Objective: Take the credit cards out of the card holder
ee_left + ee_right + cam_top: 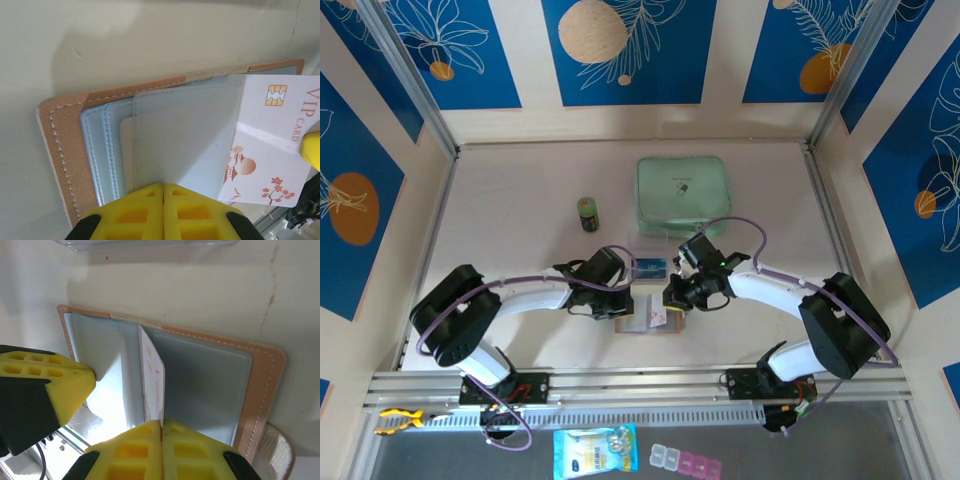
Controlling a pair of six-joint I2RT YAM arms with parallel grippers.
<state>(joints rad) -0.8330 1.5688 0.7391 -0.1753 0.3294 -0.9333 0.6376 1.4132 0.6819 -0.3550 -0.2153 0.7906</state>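
Right gripper (161, 426) clamps the card (270, 145), half out toward it; left gripper (163, 189), closed, seemingly pins the card holder (60, 142).

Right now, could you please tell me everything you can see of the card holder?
The card holder lies open and flat on the pale table. Its cover looks like tan leather with light stitching; inside are frosted grey-clear pocket leaves. The left gripper is shut on one leaf's edge, and the right gripper pinches a white VIP card that sticks partway out of it.
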